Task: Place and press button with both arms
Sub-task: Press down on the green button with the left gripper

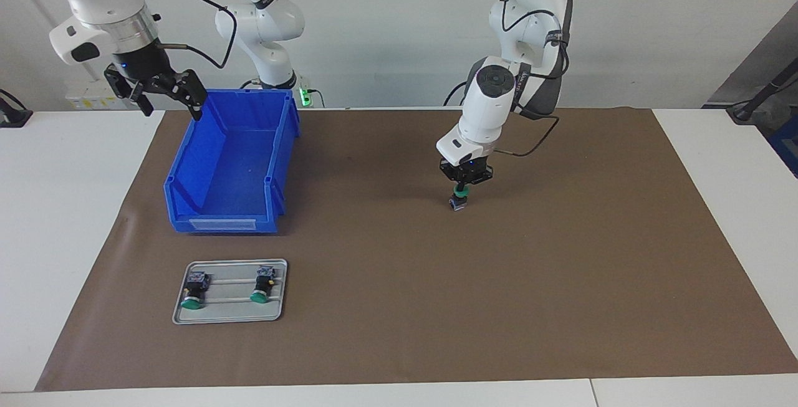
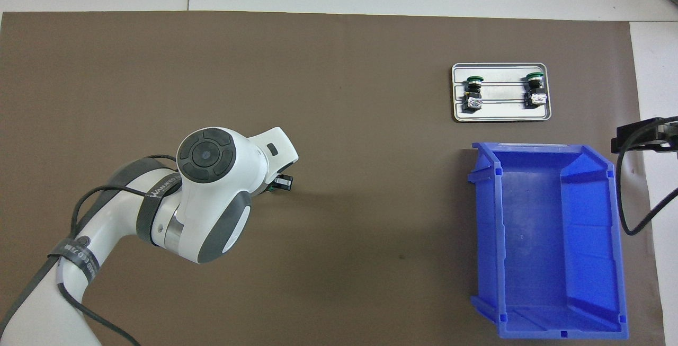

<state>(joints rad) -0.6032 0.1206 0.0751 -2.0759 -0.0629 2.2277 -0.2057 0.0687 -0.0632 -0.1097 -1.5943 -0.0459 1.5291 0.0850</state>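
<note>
– What is the left gripper (image 1: 462, 186) doing?
– It is pointing straight down over the mat (image 1: 561, 270), fingertips pressed together on top of the button (image 1: 459, 199). The button is standing upright on the mat near the middle: green cap up, black body, grey-blue block touching the mat.
– And the right gripper (image 1: 167, 96)?
– It is hanging with fingers spread wide, holding nothing, high by the bin's (image 1: 206, 207) end farthest from the robots, at the right arm's end.
– Anything else nearby?
– Two more buttons (image 1: 194, 292) (image 1: 262, 287) are lying on their sides on a tray (image 1: 230, 316), just beside the bin and farther from the robots.
</note>
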